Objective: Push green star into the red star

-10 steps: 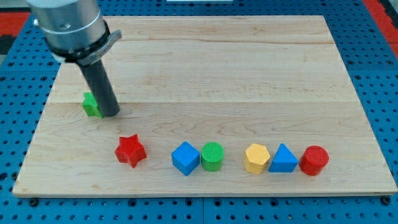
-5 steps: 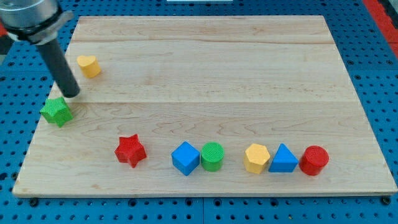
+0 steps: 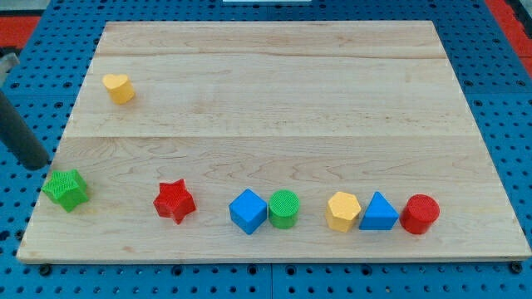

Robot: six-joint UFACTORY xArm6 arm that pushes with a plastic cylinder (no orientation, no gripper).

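Note:
The green star [image 3: 65, 188] lies near the board's left edge, towards the view's bottom. The red star [image 3: 174, 201] lies to its right, a clear gap apart. My tip [image 3: 36, 164] is just off the board's left edge, above and slightly left of the green star, close to it but not clearly touching. The rod slants up to the view's left edge.
A yellow heart [image 3: 119, 87] sits at the upper left. To the right of the red star stands a row: blue cube [image 3: 248, 211], green cylinder [image 3: 283, 208], yellow hexagon [image 3: 342, 211], blue triangle [image 3: 379, 213], red cylinder [image 3: 420, 214]. The wooden board [image 3: 274, 91] lies on a blue pegboard.
My tip has moved left and down, off the board's left edge. The green star has slid left and down towards the board's lower left corner. The yellow heart has come into sight.

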